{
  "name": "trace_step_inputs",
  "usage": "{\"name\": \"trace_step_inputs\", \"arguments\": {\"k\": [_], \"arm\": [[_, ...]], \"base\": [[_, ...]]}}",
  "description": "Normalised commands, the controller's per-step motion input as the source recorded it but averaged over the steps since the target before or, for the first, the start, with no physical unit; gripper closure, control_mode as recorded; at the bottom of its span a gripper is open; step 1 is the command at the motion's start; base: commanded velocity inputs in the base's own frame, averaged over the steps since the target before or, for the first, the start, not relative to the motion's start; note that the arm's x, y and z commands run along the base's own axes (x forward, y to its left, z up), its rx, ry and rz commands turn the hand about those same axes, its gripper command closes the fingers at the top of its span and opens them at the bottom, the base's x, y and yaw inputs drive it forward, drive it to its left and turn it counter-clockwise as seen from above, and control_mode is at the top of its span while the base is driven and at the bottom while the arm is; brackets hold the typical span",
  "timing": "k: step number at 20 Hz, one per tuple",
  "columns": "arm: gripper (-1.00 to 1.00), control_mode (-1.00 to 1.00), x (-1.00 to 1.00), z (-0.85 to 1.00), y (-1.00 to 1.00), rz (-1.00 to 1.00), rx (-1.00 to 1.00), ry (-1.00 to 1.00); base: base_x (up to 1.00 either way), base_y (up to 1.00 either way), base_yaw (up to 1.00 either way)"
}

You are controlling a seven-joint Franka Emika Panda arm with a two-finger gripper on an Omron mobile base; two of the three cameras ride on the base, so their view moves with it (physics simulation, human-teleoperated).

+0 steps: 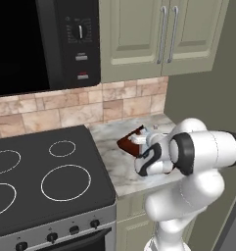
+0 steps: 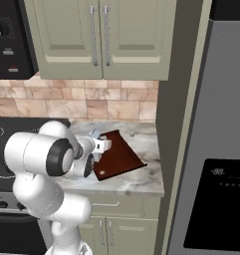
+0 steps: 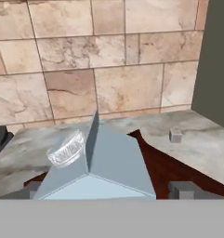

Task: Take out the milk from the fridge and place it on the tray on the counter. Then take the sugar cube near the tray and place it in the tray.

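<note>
— Where's your gripper (image 3: 106, 189)?

— Your fingers (image 3: 182, 189) stand spread either side of the milk (image 3: 102, 165), not pinching it. The carton sits in the tray (image 3: 178, 169); its base is cut off.

— Anything else?

— A pale ribbed piece at its ten o'clock. The sugar cube (image 3: 175, 135) lies at two o'clock on the counter (image 3: 201, 142), outside the tray.

The arm hides much of the tray (image 1: 128, 143), and the milk (image 3: 102, 162) is cut off below.
</note>
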Motion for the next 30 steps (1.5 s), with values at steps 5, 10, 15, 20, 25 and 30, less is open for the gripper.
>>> {"name": "trace_step_inputs", "arguments": {"k": [5,10,15,20,25,30], "arm": [[-1.0,-1.0,-0.01,0.33,0.0,0.0,0.0,-0.01],[-1.0,-1.0,-0.14,0.45,0.0,0.0,0.0,-0.06],[-1.0,-1.0,-0.35,0.53,0.0,0.0,0.0,-0.03],[-1.0,-1.0,-0.37,0.72,0.0,0.0,0.0,-0.01],[-1.0,-1.0,-0.32,0.74,-0.01,0.0,0.0,0.05],[-1.0,-1.0,-0.27,0.72,-0.07,0.0,0.0,0.17]], "base": [[0.0,0.0,0.0],[0.0,0.0,0.0],[0.0,0.0,0.0],[0.0,0.0,0.0],[0.0,0.0,0.0],[0.0,0.0,0.0]]}}
